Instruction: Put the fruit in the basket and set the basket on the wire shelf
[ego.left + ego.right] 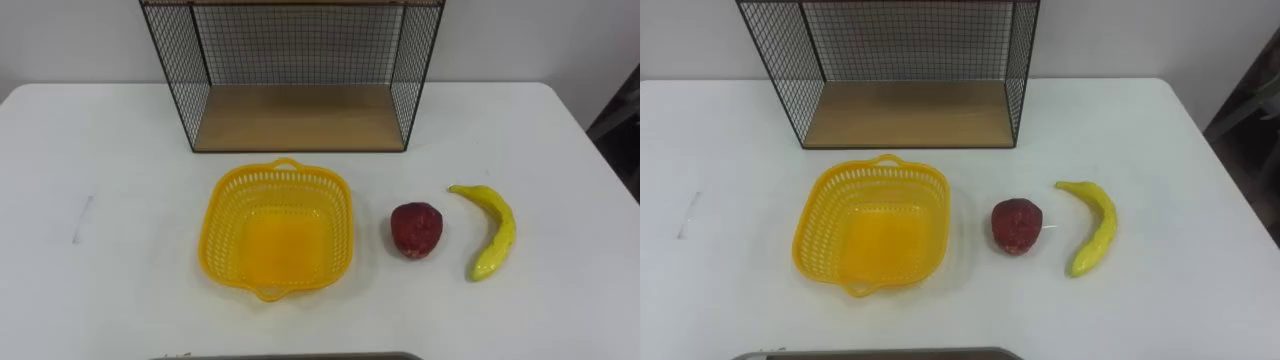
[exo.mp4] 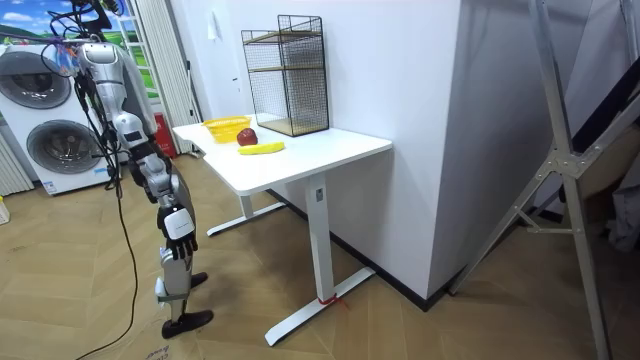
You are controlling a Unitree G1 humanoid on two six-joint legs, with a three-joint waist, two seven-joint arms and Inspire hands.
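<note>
- Right hand (image 2: 178,224): in the room view it hangs low at the robot's side, below tabletop level and well apart from the fruit. You cannot tell how far its fingers are spread. It has hold of none of the task's things, since all of them lie on the table.
- Robot: it stands at the edge of the white table (image 1: 120,200), on the room view's left, facing the shelf across the work.
- Yellow plastic basket (image 1: 285,245): it sits empty and mouth up at the centre of the table, just in front of the shelf's open face. One handle points toward the shelf and one toward you. Judge this as a ready receptacle, because fruit can drop straight in.
- Red apple (image 1: 416,230): it rests just to the right of the basket, apart from its rim.
- Banana (image 1: 503,228): it lies further right, beside the apple and not touching it, with its curve bowed away from the apple.
- Wire shelf (image 1: 300,118): it stands upright against the wall, and the wooden floor of its lower bay is bare. Expect the basket to slide in from the front.
- Stage: no fruit is loaded yet, so your first reach probably falls to the right arm, as both fruits lie on that side.
</note>
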